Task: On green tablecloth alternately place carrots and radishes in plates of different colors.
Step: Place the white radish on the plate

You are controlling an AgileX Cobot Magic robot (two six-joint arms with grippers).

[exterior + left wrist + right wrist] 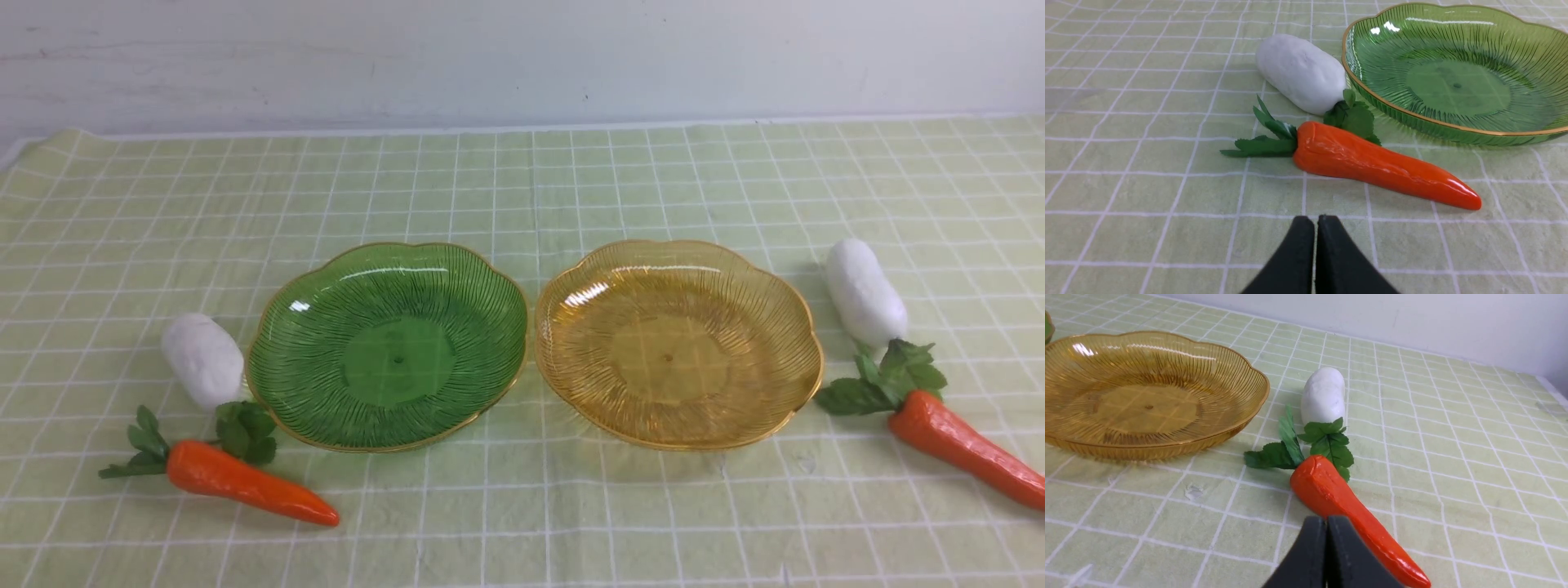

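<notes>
A green plate and an amber-yellow plate sit side by side mid-table on the green tablecloth; both are empty. Left of the green plate lie a white radish and an orange carrot. Right of the amber plate lie a second radish and a second carrot. My left gripper is shut and empty, short of the left carrot and radish. My right gripper is shut and empty, well above the table, short of the right carrot. Neither gripper shows in the front view.
A pale wall runs along the table's far edge. The green plate and amber plate show in the wrist views beside the vegetables. The cloth's left back corner is rumpled.
</notes>
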